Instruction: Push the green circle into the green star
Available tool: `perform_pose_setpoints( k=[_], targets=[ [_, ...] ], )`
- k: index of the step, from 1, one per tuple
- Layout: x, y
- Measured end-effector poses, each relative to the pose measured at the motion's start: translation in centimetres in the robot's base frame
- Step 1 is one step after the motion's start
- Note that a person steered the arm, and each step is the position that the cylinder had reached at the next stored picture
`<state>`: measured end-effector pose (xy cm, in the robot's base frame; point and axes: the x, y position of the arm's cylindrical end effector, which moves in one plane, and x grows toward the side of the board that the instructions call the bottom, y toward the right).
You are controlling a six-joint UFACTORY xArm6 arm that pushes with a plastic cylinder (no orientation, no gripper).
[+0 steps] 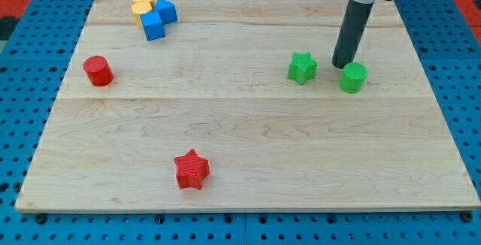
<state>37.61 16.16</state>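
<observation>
The green circle (352, 77) sits on the wooden board at the view's right. The green star (302, 68) lies a short way to its left, apart from it. My tip (340, 66) is at the end of the dark rod, just up and left of the green circle, between the circle and the star and close to the circle's edge.
A red circle (98, 71) is at the view's left. A red star (192, 170) is near the bottom middle. Two blue blocks (158, 19) and two yellow blocks (143, 4) cluster at the top left. The wooden board (248, 140) lies on a blue pegboard.
</observation>
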Motion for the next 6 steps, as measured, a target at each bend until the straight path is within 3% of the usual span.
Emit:
perform_pose_setpoints(
  k=[3, 4, 5, 6],
  targets=[
    [-2.4, -0.2],
    [-2.3, 5.2],
    [2.4, 9.5],
    [4.4, 6.9]
  ],
)
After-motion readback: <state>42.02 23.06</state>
